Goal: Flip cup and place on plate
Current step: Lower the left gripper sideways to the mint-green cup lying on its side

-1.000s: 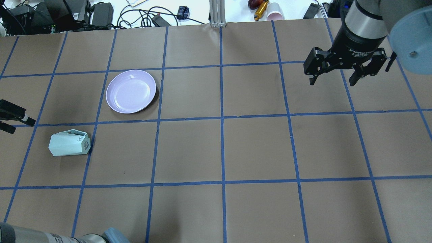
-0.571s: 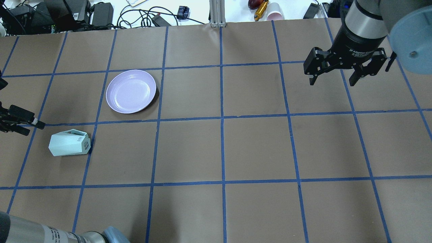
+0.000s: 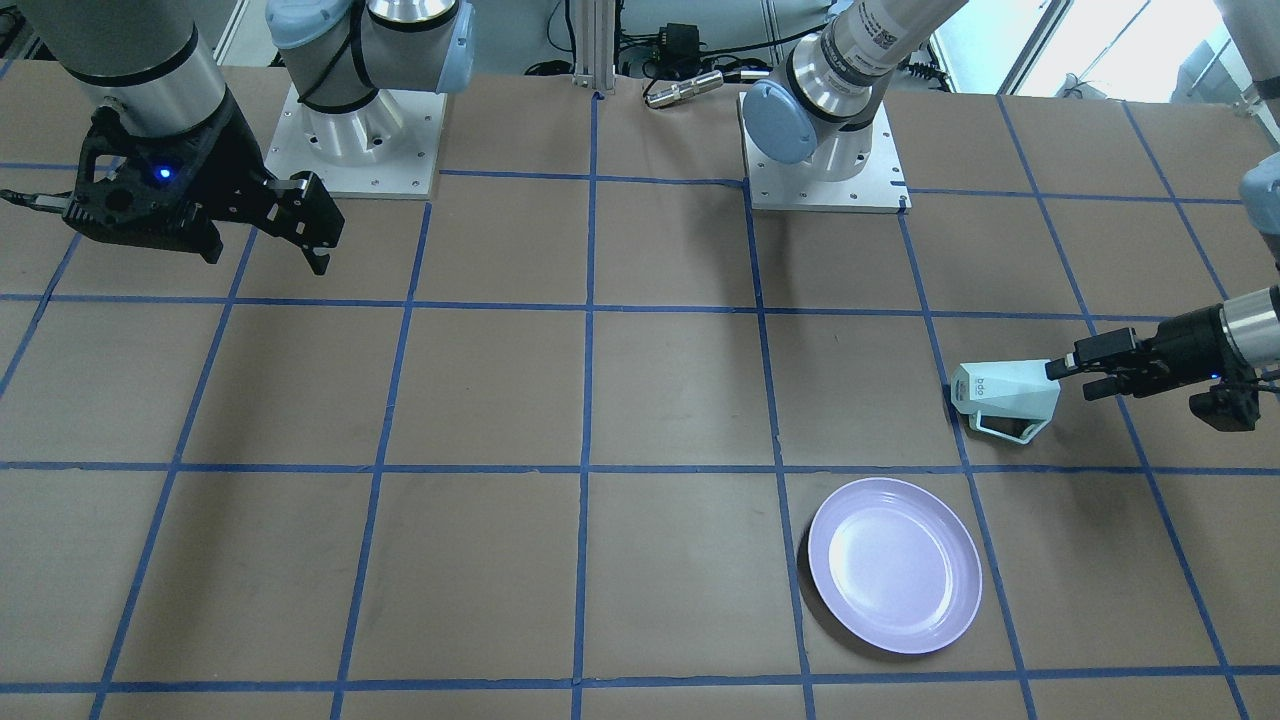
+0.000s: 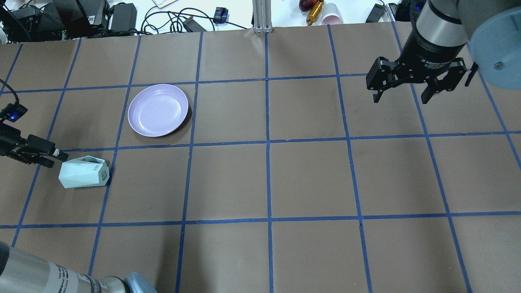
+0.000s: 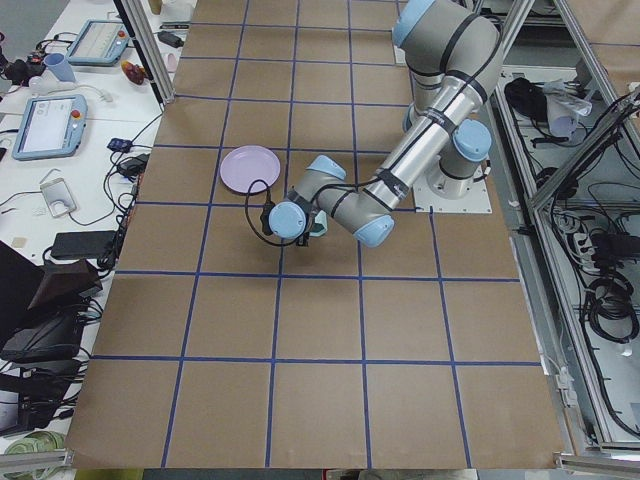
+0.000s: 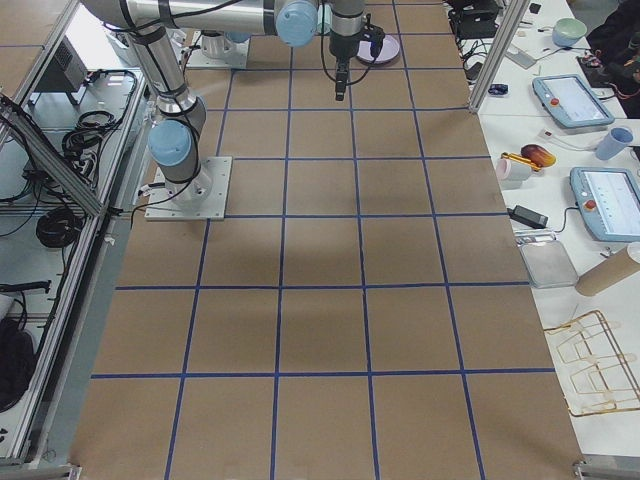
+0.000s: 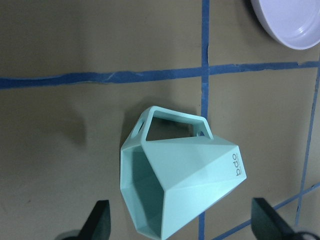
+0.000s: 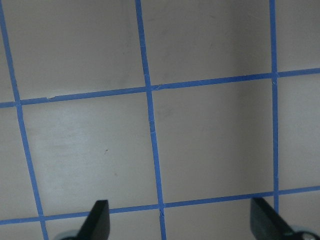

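On a taped brown bench (image 4: pixel 309 179), the left hand (image 4: pixel 56 158), spread wide, faces the tipped cup (image 4: pixel 83 174): stiff, light, likely slick, best pinched across its rim wall.

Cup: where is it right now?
In the overhead view the cup lies on its side at far left, below the plate, the left gripper just beside its mouth.

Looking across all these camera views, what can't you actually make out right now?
Cup: in the exterior left view, almost wholly hidden behind the left arm.
Left gripper: the left wrist view's bottom edge cuts off all but its fingertips; overhead, whether a finger touches the cup's rim is too small to tell.
Plate: cut off by the top right corner of the left wrist view.
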Available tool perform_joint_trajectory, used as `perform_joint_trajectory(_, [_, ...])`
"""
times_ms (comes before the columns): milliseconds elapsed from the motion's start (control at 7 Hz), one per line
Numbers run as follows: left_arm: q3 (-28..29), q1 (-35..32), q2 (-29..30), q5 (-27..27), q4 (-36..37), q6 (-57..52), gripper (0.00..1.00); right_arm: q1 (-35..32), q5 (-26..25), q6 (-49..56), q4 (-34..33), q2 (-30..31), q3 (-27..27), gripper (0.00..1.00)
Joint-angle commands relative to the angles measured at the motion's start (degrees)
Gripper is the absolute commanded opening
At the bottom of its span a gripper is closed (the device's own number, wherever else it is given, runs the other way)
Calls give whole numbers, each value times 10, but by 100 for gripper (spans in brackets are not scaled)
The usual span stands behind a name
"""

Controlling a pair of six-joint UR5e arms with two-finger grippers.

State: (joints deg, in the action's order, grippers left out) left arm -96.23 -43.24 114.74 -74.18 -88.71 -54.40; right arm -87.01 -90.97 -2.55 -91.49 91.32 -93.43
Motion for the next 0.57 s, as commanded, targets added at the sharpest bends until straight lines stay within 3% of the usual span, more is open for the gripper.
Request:
perform_joint_trajectory(0, [-18,0,13,4,-1,-4,100,0,0,0,0,0,0,100])
perform_joint_trajectory(429, [-23,-1,17,33,-8,4,100,0,0,0,0,0,0,100])
